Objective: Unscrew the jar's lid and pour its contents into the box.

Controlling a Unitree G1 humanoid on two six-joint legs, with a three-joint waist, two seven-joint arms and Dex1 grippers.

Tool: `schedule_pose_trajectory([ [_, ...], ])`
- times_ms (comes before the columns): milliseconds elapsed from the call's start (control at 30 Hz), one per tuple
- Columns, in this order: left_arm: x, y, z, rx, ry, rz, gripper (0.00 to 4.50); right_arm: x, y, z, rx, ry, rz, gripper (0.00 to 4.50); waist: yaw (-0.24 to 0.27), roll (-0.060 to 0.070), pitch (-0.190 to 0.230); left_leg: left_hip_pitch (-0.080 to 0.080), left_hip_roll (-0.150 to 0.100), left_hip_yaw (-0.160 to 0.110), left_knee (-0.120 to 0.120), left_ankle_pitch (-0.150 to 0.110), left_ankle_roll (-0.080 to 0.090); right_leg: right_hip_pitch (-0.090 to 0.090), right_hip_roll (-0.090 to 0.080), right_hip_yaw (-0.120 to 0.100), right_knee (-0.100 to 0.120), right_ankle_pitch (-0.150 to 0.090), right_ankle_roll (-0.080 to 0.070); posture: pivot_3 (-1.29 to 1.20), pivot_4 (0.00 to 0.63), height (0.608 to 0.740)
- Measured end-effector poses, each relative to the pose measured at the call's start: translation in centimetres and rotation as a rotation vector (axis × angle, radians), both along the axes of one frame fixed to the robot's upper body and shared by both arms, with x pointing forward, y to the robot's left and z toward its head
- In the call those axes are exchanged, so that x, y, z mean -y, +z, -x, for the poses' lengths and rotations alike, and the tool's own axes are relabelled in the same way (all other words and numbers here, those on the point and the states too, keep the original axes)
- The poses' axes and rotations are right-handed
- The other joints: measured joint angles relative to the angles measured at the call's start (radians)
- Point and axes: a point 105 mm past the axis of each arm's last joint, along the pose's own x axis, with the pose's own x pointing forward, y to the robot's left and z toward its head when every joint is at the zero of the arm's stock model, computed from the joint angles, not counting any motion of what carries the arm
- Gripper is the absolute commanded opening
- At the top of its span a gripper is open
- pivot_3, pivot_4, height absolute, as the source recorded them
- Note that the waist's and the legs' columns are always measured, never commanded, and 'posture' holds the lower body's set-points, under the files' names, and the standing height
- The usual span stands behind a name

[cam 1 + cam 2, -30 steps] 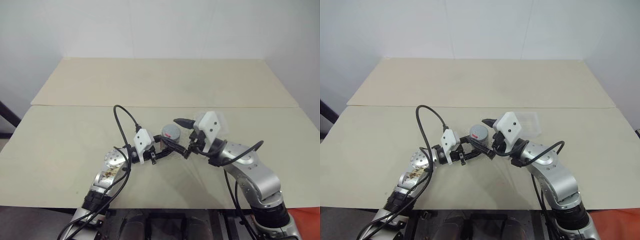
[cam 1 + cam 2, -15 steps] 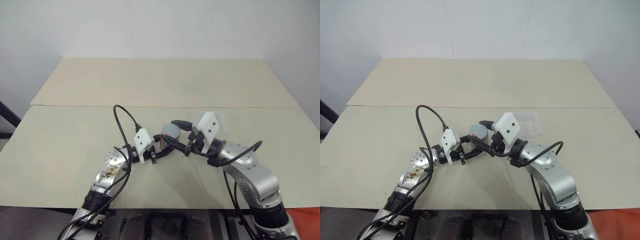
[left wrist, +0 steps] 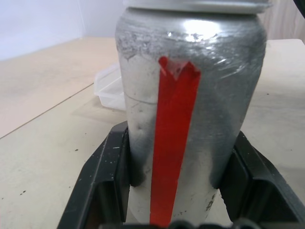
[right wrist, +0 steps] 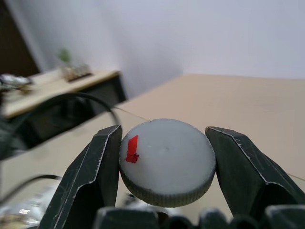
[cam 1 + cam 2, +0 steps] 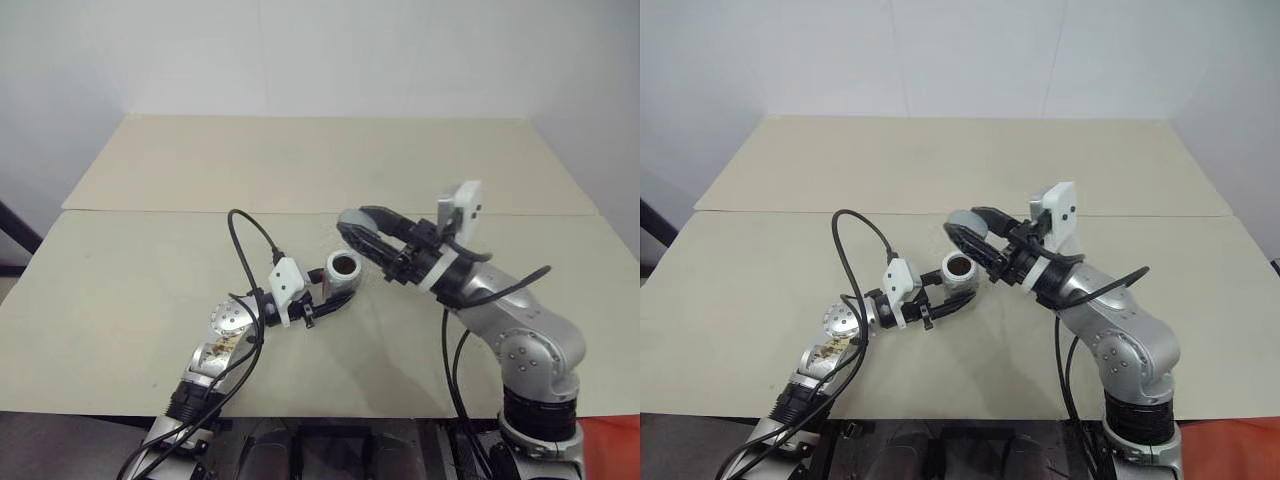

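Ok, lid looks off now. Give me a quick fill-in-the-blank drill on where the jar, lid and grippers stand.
1. The small round grey lid is clamped in the ____ gripper.
2. The silvery jar with the red label strip is held upright by the ____ gripper.
3. The jar's dark mouth now stands ____.
4. The shallow transparent plastic box lies on the ____, behind the jar.

Missing words: right; left; open; table
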Motion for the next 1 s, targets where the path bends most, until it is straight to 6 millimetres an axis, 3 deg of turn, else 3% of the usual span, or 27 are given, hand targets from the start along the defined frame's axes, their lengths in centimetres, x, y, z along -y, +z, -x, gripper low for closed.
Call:
schedule_pose_trajectory([
  [100, -0.4, 0.1, -0.3, 0.001, 0.023, 0.002, 2.12, 3.6, -2.7, -0.2, -0.05, -0.178, 0.209, 2.76, 0.001, 0.0, 0.0, -0.001, 0.0, 0.0, 0.0, 0.0, 0.001, -0.001, 0.0, 0.0, -0.001, 0.0, 0.0, 0.0, 0.15, 0.74],
  [267, -0.3, 0.9, -0.7, -0.014, 0.035, 0.034, 2.12, 7.9, -7.2, 0.3, -0.26, -0.366, 0.377, 2.76, -0.003, 0.0, 0.0, 0.0, 0.0, 0.0, 0.0, 0.0, 0.0, 0.0, 0.0, 0.0, 0.0, 0.0, 0.0, 0.0, 0.15, 0.74],
  [367, 0.0, 2.0, -1.2, 0.0, 0.029, 0.045, 2.12, 9.8, -10.3, 1.2, -0.404, -0.443, 0.449, 2.76, -0.002, 0.0, 0.0, 0.0, 0.0, 0.0, 0.0, 0.0, 0.001, 0.0, 0.0, 0.001, 0.0, 0.0, 0.0, 0.0, 0.15, 0.74],
  [467, 0.0, 2.7, -1.4, 0.013, 0.03, 0.057, 2.12, 10.8, -12.1, 1.7, -0.499, -0.492, 0.468, 2.76, -0.004, 0.0, 0.0, 0.0, 0.0, 0.0, 0.0, 0.0, 0.001, 0.0, 0.0, 0.001, 0.0, 0.0, 0.0, 0.0, 0.15, 0.74],
  [533, 0.1, 2.6, -1.4, 0.012, 0.026, 0.059, 2.12, 10.9, -12.6, 1.8, -0.535, -0.506, 0.467, 2.76, -0.004, 0.0, 0.0, 0.0, 0.0, 0.0, 0.0, 0.0, 0.001, 0.0, 0.0, 0.001, 0.0, 0.0, 0.0, 0.0, 0.15, 0.74],
  [600, 0.1, 2.4, -1.4, 0.007, 0.029, 0.054, 2.12, 11.0, -12.9, 1.9, -0.562, -0.515, 0.467, 3.47, -0.003, 0.0, 0.0, 0.0, 0.0, 0.0, 0.0, 0.0, 0.001, 0.0, 0.0, 0.001, 0.0, 0.0, 0.0, 0.0, 0.15, 0.74],
  [733, 0.1, 1.7, -1.7, 0.0, 0.045, 0.022, 2.12, 11.0, -13.4, 2.4, -0.606, -0.51, 0.484, 4.47, 0.0, 0.0, 0.0, 0.0, 0.0, 0.0, 0.0, -0.001, 0.001, 0.0, 0.0, 0.001, 0.0, 0.0, 0.0, 0.0, 0.15, 0.74],
  [900, 0.4, 1.9, -2.7, 0.024, 0.088, -0.032, 2.12, 10.7, -12.7, 2.7, -0.585, -0.483, 0.495, 4.47, 0.001, 0.0, 0.0, -0.001, 0.0, 0.0, 0.0, -0.001, 0.002, 0.0, 0.0, 0.001, 0.0, 0.0, 0.0, 0.0, 0.15, 0.74],
  [1000, 1.1, 2.4, -3.7, 0.023, 0.137, -0.036, 2.12, 10.9, -10.9, 2.9, -0.494, -0.466, 0.556, 4.47, 0.004, 0.0, 0.0, -0.002, 0.0, -0.001, 0.0, -0.001, 0.002, 0.0, 0.0, 0.001, -0.001, 0.0, 0.0, 0.0, 0.15, 0.74],
])
